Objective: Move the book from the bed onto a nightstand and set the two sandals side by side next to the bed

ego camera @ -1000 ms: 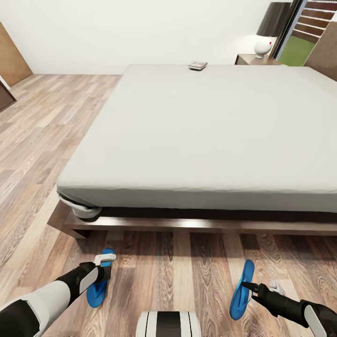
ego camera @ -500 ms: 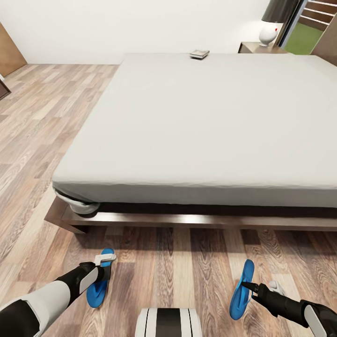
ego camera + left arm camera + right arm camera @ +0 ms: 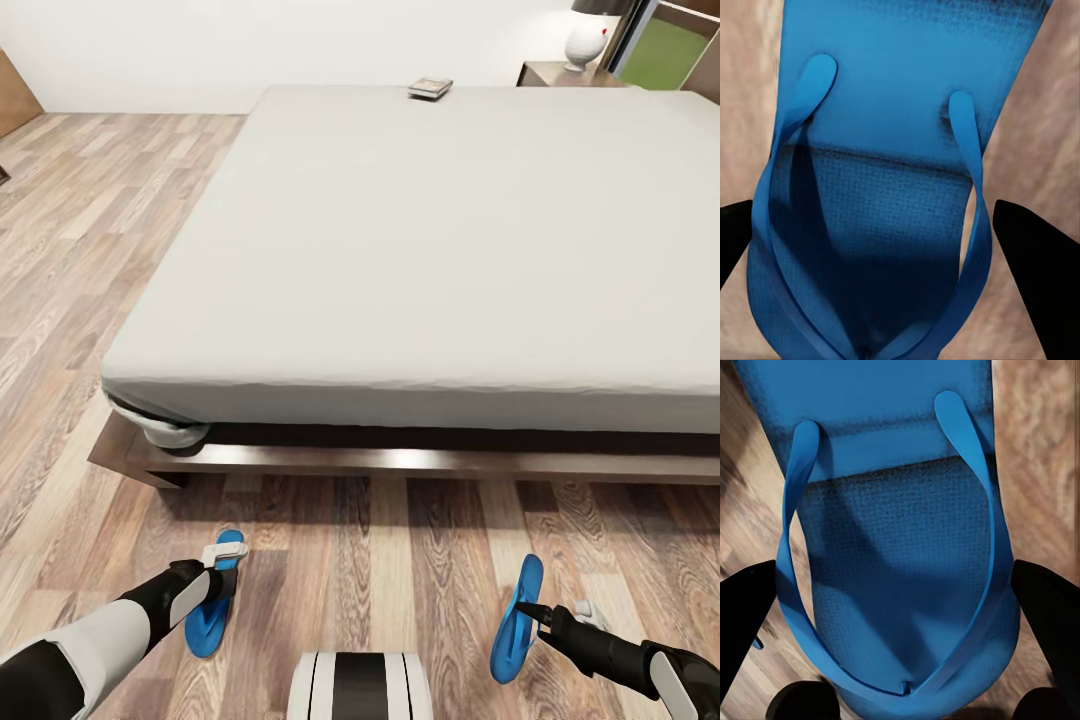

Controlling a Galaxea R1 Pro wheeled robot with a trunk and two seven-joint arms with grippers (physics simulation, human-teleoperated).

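Observation:
The bed [image 3: 420, 250] has an off-white mattress and a dark wooden frame. Far off, at its far side edge, lies the small dark book [image 3: 429, 88]. A nightstand [image 3: 560, 73] stands beyond the bed's far right corner. My left gripper [image 3: 218, 572] is shut on one blue sandal [image 3: 210, 615], which it holds flat just over the floor. Dark fingers [image 3: 1035, 270] press that sandal [image 3: 877, 187] from both sides. My right gripper [image 3: 528, 610] is shut on the other sandal [image 3: 516, 625], which is tilted on its edge. Its fingers [image 3: 1050, 607] flank that sandal's sole [image 3: 900, 547].
Wood-plank floor [image 3: 400, 560] lies between me and the bed frame [image 3: 400, 462]. A white lamp [image 3: 586, 40] stands on the nightstand, with a window onto green lawn [image 3: 668, 45] behind it. More floor runs along the bed's left side. My base [image 3: 360, 688] is between the arms.
The whole view has shifted: the bed's far end and the book now sit higher in the picture. Both grippers and their sandals keep the same places in the picture.

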